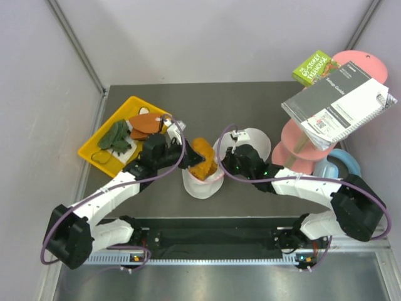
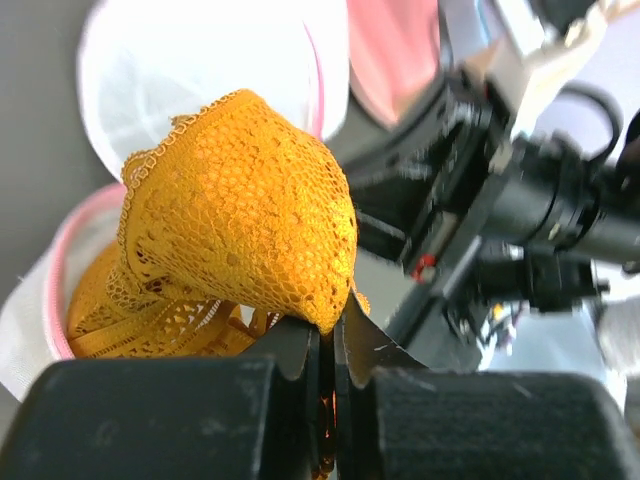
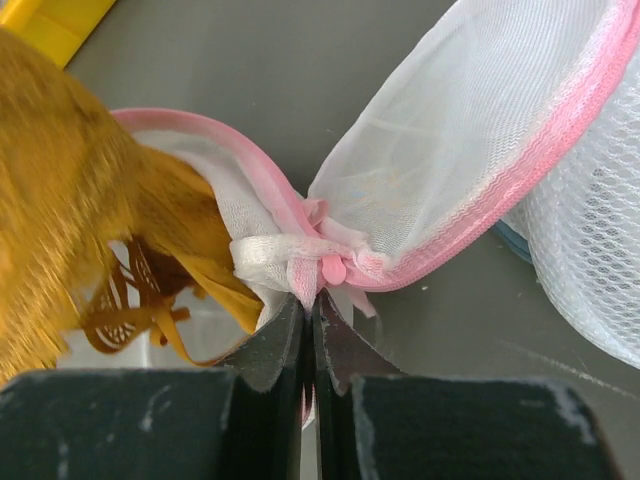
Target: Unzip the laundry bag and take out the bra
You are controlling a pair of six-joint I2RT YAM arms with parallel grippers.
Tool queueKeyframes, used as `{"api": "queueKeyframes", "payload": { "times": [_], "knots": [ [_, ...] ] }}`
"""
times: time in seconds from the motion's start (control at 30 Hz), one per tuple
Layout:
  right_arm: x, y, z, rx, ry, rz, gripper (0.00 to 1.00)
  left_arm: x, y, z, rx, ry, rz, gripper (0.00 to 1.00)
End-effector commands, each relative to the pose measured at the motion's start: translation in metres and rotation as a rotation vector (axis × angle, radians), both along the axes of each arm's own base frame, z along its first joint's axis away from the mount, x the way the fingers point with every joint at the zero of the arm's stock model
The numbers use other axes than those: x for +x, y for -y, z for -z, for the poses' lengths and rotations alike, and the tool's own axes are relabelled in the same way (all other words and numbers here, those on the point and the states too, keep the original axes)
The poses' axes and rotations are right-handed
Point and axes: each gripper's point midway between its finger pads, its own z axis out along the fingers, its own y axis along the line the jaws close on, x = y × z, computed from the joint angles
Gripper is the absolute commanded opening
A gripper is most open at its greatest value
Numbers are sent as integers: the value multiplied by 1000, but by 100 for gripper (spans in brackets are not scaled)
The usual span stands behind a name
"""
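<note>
The laundry bag, white mesh with a pink rim, lies open at the table's middle; its two halves are spread apart, also in the right wrist view. The orange-yellow lace bra sticks up out of the near half. My left gripper is shut on the bra's edge and holds it partly lifted; its straps still hang inside the bag. My right gripper is shut on the bag's pink rim at the hinge, beside the bra.
A yellow tray with reddish-brown pieces and dark green cloth stands at the back left. At the right stand a pink tiered stand with a booklet, a green box and a blue object.
</note>
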Motion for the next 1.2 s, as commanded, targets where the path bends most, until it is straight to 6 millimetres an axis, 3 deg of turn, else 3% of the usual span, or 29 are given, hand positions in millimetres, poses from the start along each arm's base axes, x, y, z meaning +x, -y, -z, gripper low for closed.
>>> {"api": "queueKeyframes", "payload": {
  "times": [0.0, 0.3, 0.47, 0.67, 0.9, 1.0, 1.03, 1.1, 1.13, 1.17],
  "knots": [
    [2, -7, -24, 62, 47, -16, 0, 29, -4, -52, -130, 181, -124, 0],
    [-7, -8, -19, 46, 45, -47, 0, 52, 5, -73, -235, 227, -160, 0],
    [-7, -6, -13, 33, 35, -41, 0, 48, 13, -102, -340, 227, -109, 0],
    [-8, -5, -10, 30, 31, -31, 0, 39, 4, -135, -424, 241, -87, 0],
    [-7, -6, -8, 25, 27, -33, 0, 31, -22, -184, -557, 299, -55, 0],
    [-7, -4, -10, 26, 28, -28, 0, 41, -40, -202, -548, 347, -100, 0],
    [-7, -4, -11, 27, 32, -28, 0, 49, -54, -212, -538, 387, -137, 0],
    [-6, -2, -13, 25, 36, -22, 0, 58, -71, -214, -502, 383, -198, 0],
    [-6, 0, -11, 16, 36, -18, 0, 71, -91, -221, -466, 416, -274, 0],
    [-6, 0, -13, 15, 41, -15, 0, 78, -102, -212, -426, 371, -326, 0]
  ]
}}
